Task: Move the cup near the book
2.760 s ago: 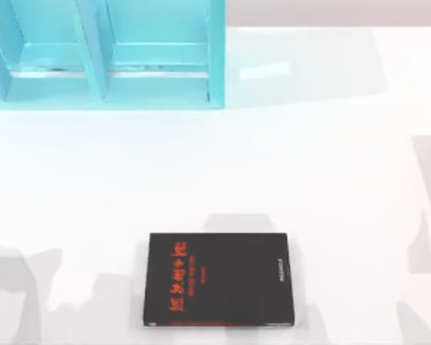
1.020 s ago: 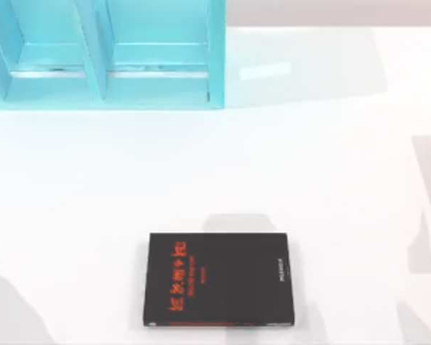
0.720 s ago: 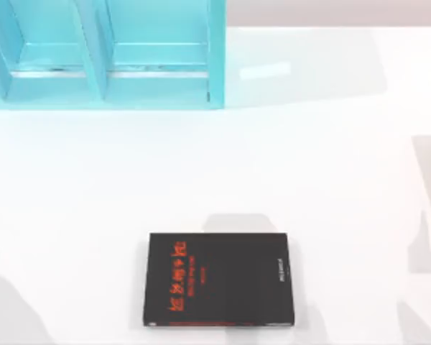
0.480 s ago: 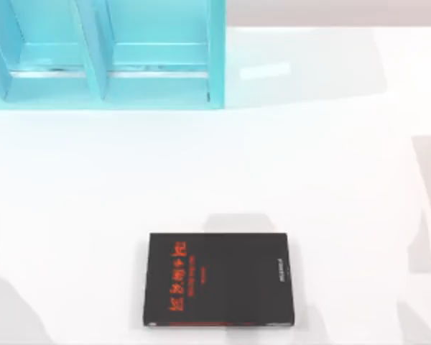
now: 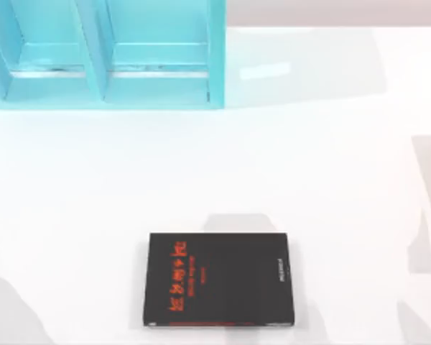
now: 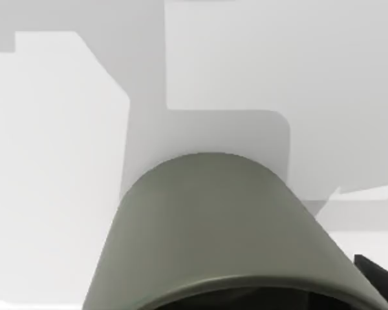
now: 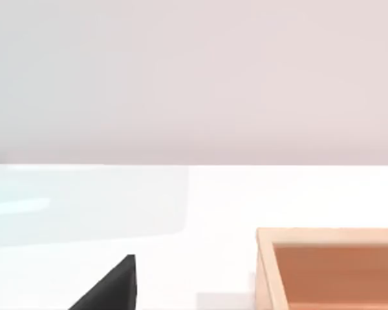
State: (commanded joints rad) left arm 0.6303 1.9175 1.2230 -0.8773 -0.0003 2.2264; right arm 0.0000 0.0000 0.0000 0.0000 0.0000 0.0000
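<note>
1. A turquoise open-fronted shelf unit (image 5: 93, 50) stands at the far left of the white table (image 5: 309, 180).
2. The small grey-green matte cylindrical cup (image 6: 213, 226) sits close before the left wrist camera, over bare table; whether the left gripper's fingers are clamped on it cannot be told.
3. The flat black rectangular book with red lettering (image 5: 219, 280) lies at the near edge, about centre.
4. The right wrist view shows an orange-brown wooden box (image 7: 330, 265).
</note>
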